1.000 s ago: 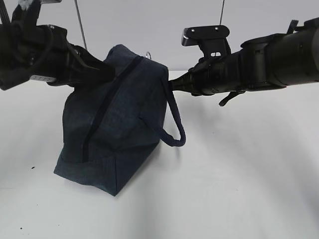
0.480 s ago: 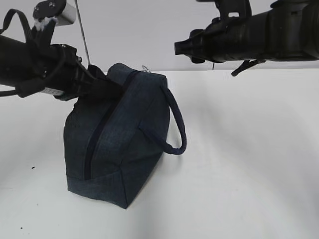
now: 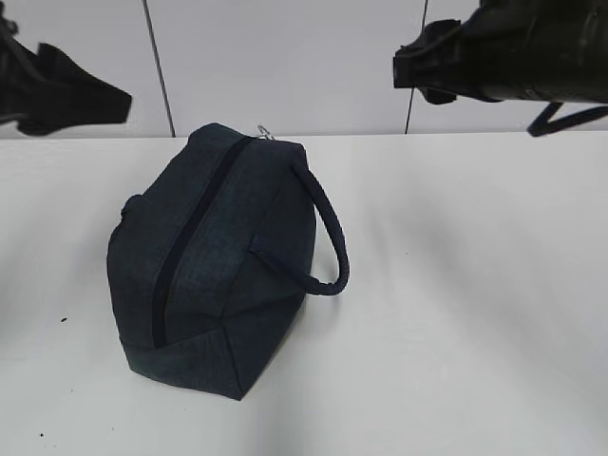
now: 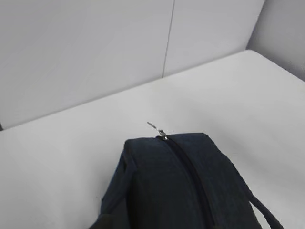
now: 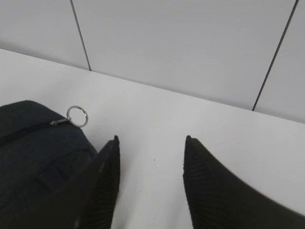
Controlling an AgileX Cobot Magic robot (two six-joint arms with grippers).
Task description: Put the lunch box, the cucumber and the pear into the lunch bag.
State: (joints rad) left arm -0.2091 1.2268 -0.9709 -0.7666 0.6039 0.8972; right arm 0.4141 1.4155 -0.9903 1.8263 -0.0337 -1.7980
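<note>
On the white table [image 3: 456, 313] I see the lunch bag [image 3: 214, 266] zipped shut (ring pull [image 5: 76, 116] at its far end); my right gripper [image 5: 150, 164] hovers above-right, jaws apart, empty; left gripper's [image 3: 71, 95] state I cannot tell.

Lunch bag [image 3: 214, 256]: dark navy fabric, zipper [image 3: 190, 242] closed, ring pull [image 5: 76, 116] toward desk's far edge, loop handle [image 3: 323, 237] drooping sideways.

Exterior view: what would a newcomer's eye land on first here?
The large dark navy fabric lunch bag stands alone on the white table, left of centre, its zipper closed and one loop handle hanging to its right. A metal ring pull sits at the bag's far end. Both black grippers hover high at the frame's upper corners, the right gripper open.
</note>
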